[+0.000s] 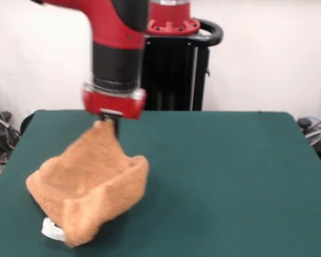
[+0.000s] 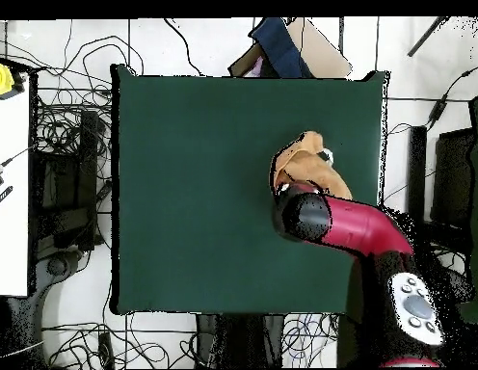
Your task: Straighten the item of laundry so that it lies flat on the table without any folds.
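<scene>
The orange-tan towel (image 1: 91, 187) is bunched and folded at the near left of the green table (image 1: 230, 176) in the front view. One corner is pulled up to my gripper (image 1: 109, 122), which is shut on it just above the table. The rest sags in a crumpled heap, with a white care tag (image 1: 52, 230) at its near edge. In the overhead view the towel (image 2: 305, 164) shows at the table's (image 2: 195, 183) right side, partly hidden under my red arm (image 2: 349, 226).
The black pedestal (image 1: 176, 75) stands at the far edge. Cables and boxes lie on the floor around the table (image 2: 60, 183). A white bench (image 2: 10, 193) stands at the left of the overhead view.
</scene>
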